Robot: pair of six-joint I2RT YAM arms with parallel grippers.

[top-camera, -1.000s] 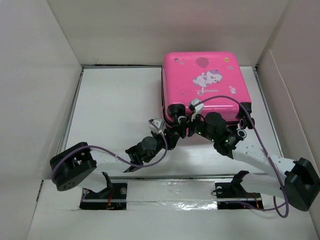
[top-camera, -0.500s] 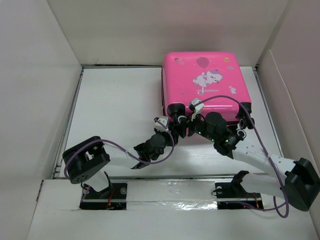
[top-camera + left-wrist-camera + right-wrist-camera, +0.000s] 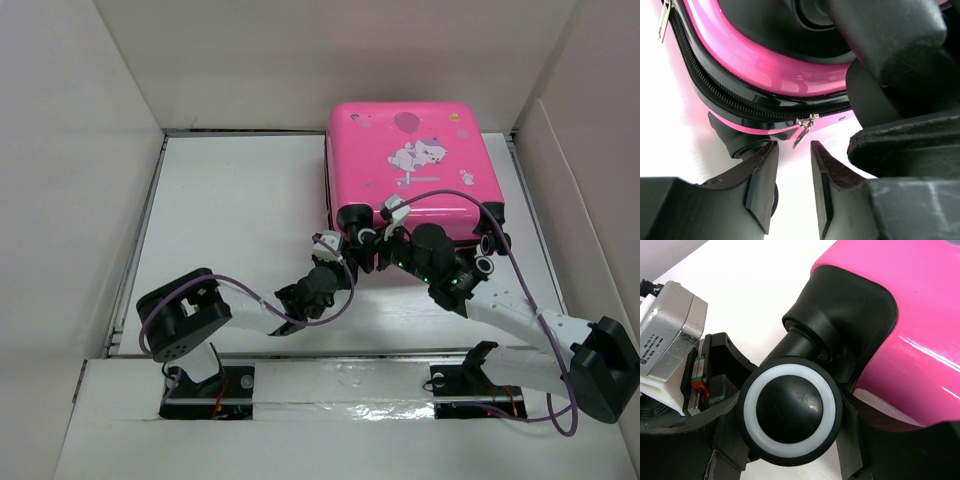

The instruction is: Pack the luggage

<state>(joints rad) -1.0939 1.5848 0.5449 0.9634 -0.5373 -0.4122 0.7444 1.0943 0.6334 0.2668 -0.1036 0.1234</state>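
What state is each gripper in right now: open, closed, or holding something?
Left gripper: open, nothing held; the zipper pull sits just at its tips.
Right gripper: closed on a wheel of the luggage.

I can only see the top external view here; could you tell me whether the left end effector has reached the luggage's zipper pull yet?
Observer: Not quite. In the left wrist view the zipper pull hangs at the corner of the luggage, just beyond the left end effector, whose fingers stand apart with nothing between them.
Operator: Thank you. And what is the right end effector doing under its arm?
Observer: In the right wrist view the right end effector has a finger on either side of a black wheel with a white ring, and appears to be clamping it.
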